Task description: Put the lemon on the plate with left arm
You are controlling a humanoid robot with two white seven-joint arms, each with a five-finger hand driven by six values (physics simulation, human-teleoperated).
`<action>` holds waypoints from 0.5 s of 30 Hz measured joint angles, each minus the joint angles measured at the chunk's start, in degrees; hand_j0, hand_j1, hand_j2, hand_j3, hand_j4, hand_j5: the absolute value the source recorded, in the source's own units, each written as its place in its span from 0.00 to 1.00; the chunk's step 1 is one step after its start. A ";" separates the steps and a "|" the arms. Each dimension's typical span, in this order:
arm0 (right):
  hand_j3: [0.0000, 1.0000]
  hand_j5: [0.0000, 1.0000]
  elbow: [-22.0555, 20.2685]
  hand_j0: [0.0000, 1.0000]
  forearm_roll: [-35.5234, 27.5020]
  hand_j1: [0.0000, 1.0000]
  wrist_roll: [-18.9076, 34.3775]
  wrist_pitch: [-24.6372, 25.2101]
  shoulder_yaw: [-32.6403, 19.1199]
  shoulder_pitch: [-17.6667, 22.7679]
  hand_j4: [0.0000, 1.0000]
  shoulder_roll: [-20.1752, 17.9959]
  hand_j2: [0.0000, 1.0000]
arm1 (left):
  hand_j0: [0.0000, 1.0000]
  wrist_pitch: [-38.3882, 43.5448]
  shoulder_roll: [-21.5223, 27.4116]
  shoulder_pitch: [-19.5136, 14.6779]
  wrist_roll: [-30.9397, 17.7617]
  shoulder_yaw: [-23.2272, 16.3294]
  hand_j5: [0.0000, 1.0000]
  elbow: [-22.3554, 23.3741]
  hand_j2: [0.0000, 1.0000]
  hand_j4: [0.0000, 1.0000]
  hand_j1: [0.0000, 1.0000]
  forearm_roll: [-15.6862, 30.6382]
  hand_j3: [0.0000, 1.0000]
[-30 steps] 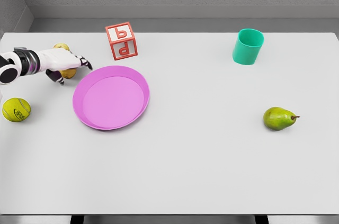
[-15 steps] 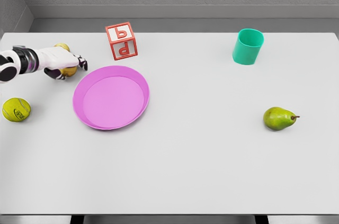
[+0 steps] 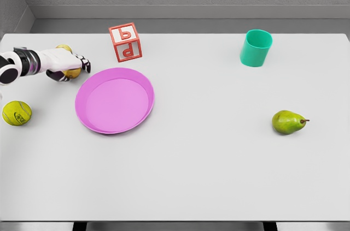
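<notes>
**Status: Lemon Grasped, Transfer Pending**

Head view: The left hand (image 3: pixel 64 65) has its fingers curled around the lemon (image 3: pixel 70 72), just left of the plate (image 3: pixel 115 100). The plate holds nothing. Remaining steps, as judged: lift, carry rightward over the plate, release.

One lemon (image 3: pixel 69 71), one plate (image 3: pixel 115 100), one tennis ball (image 3: pixel 16 113), one letter block (image 3: pixel 125 42), one cup (image 3: pixel 255 48), one pear (image 3: pixel 287 122).

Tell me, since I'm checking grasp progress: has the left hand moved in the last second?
Yes. The left hand has drawn its fingers in around the lemon, rising slightly up the picture from the plate rim.
</notes>
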 measured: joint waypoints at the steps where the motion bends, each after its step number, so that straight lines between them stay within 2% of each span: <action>1: 1.00 1.00 0.00 1.00 0.00 1.00 0.00 0.00 0.00 0.00 1.00 0.00 1.00 | 0.57 -0.08 -0.02 0.00 -0.05 -0.01 0.57 0.01 0.57 0.57 0.57 0.32 0.57; 15: 1.00 1.00 0.00 1.00 0.00 1.00 -0.04 0.00 0.00 0.00 1.00 0.00 1.00 | 0.54 -0.28 0.15 -0.70 -0.24 0.40 0.54 -0.02 0.54 0.54 0.54 2.67 0.54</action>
